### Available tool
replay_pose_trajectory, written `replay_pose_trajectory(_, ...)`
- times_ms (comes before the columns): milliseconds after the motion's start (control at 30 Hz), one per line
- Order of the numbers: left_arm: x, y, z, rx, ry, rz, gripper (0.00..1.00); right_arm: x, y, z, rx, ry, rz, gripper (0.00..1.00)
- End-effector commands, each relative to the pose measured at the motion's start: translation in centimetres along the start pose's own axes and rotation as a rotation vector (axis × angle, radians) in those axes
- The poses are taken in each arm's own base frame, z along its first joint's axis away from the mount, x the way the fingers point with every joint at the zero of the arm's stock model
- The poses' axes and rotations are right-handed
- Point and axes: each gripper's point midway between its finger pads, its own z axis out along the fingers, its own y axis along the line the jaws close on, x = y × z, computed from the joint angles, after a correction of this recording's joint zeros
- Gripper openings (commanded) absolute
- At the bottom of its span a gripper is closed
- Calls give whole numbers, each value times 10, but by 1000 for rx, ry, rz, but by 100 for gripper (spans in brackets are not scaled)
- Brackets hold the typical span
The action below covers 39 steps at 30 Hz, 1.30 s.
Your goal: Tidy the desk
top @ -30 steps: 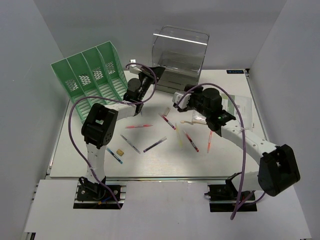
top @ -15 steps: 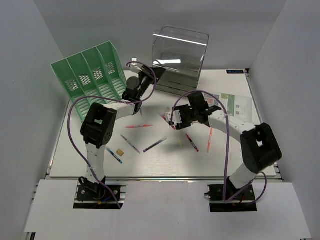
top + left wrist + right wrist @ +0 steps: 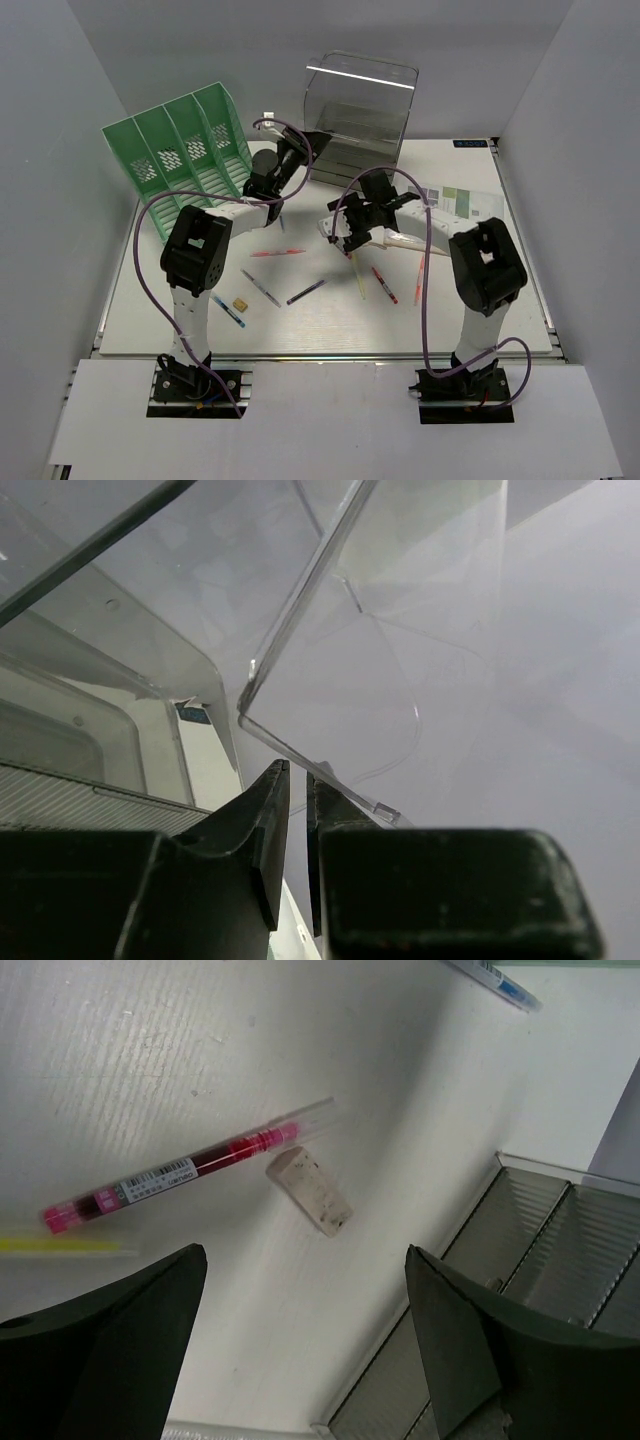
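- the desk (image 3: 330, 330) was nowhere near tidy, I'd say barely started
- loose pens (image 3: 308, 291) lay scattered in front of the clear drawer box (image 3: 360, 110), plus an eraser (image 3: 310, 1191) beside a pink pen (image 3: 190, 1175)
- right gripper (image 3: 305, 1260) hung wide open and empty over those two
- left gripper (image 3: 296, 780) sat at the box's left side, jaws almost together by its clear flap (image 3: 340, 710); couldn't tell if it pinched it
- paper sheet (image 3: 465, 205) right of the box wasn't filed either
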Motion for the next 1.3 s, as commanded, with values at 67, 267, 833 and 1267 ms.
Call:
replay_pose_trajectory(67,-36,-58,5,138,-62,38,24,5,-2,8,-80,-10,-121,84)
replay_pose_trajectory(267,-34,-57,3,139,-59,38,24,6,-17,21,-122,-36,-167,76)
replay_pose_trajectory(833,-31,-51,11,146,-50,32,24,32,-14,52,-225,13,-257,67)
replay_pose_trajectory(1267,-27,-45,11,140,-42,32,24,39,3,62,-358,42,-367,63)
